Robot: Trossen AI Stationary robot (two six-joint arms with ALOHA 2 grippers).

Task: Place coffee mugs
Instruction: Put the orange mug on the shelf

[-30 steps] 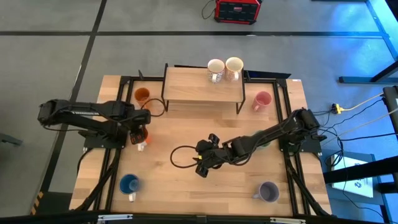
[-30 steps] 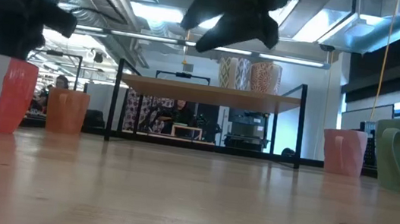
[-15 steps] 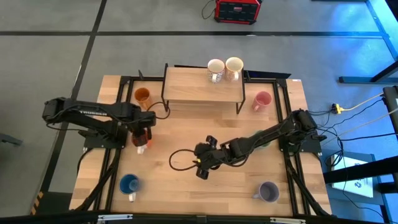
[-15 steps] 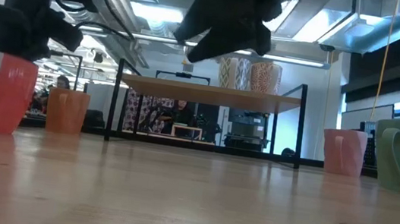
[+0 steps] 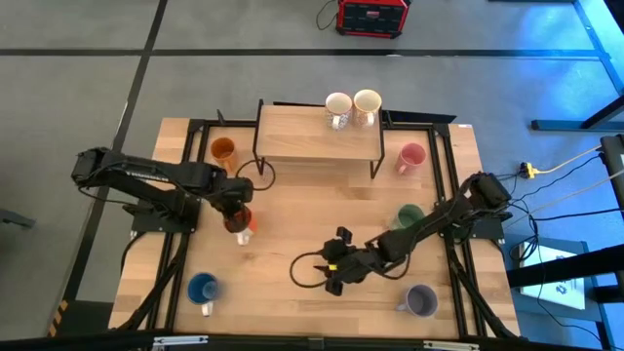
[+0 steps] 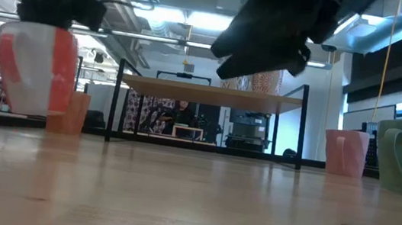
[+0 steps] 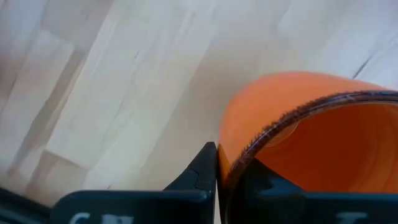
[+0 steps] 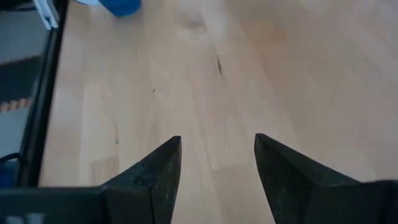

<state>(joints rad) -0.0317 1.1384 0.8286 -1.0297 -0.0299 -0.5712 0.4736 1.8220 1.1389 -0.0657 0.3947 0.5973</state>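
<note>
The red-orange and white mug point(image 6: 35, 69) hangs clear of the table at mid-left, with my left gripper point(image 7: 227, 165) shut on it from above; the high view shows the mug point(image 5: 241, 222) under the wrist. My right gripper point(image 8: 217, 162) hovers open over bare wood near the table's middle front point(image 5: 336, 276), nothing between its fingers. Standing on their bases on the table are the amber mug point(image 5: 223, 150), pink mug point(image 5: 410, 157), green mug point(image 5: 408, 216), blue mug point(image 5: 203, 289) and lavender mug point(image 5: 420, 299). Two white mugs point(image 5: 352, 106) stand on the shelf. My left gripper pinches the mug's rim point(image 7: 239, 158), one finger point(image 7: 202, 171) outside the wall and one finger point(image 7: 267, 186) inside the cup. The fingers come from above, pointing steeply down. The mug hangs below them, nearly upright, its base lifted clear of the table.
A wooden shelf on a black frame point(image 5: 317, 136) stands at the table's far middle. Black cables loop by both arms. Bare wood lies between the shelf and the right gripper. Beyond the far edge, the low view shows a room with furniture.
My left gripper has shut on the red-orange mug's rim, lifted it off the table and carried it toward the table's right. My right gripper has sunk and gone toward the near right, staying open.
</note>
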